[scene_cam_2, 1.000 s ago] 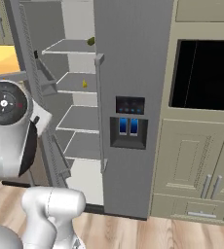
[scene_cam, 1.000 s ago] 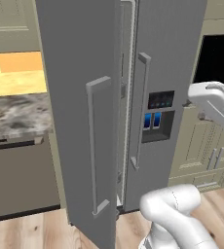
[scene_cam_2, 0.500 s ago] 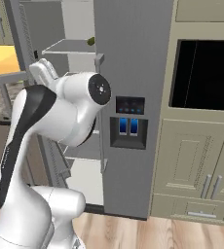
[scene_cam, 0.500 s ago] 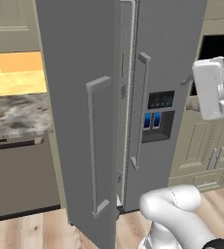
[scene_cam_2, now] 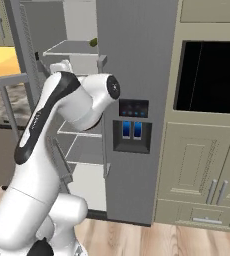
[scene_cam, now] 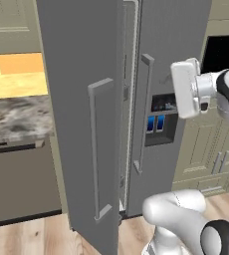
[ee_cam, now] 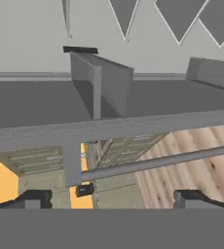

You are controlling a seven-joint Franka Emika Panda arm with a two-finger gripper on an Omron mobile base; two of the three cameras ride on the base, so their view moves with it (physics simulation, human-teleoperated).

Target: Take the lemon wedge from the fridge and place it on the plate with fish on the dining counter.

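The grey fridge (scene_cam_2: 137, 55) stands with its left door (scene_cam: 81, 124) swung open, showing pale shelves (scene_cam_2: 69, 48). My white arm (scene_cam_2: 82, 100) is raised across the open compartment, and the lemon wedge is hidden behind it. In the hand view my gripper (ee_cam: 116, 198) is open, its dark fingertips (ee_cam: 36, 198) wide apart with nothing between them, facing the door's edge (ee_cam: 109, 102) and its long bar handle (ee_cam: 158, 163). My hand (scene_cam: 186, 89) hangs in front of the shut right door (scene_cam: 171, 40). The plate with fish and the dining counter are out of view.
A small dark green fruit (scene_cam_2: 93, 42) sits on the top shelf. A granite wall counter (scene_cam: 12, 117) stands left of the open door. Beige cabinets (scene_cam_2: 202, 165) and a black oven window (scene_cam_2: 212, 77) are right of the fridge. Wood floor (scene_cam_2: 152, 240) lies below.
My arm has swung up and across in front of the open fridge compartment, now covering the middle shelves. The gripper has stayed open.
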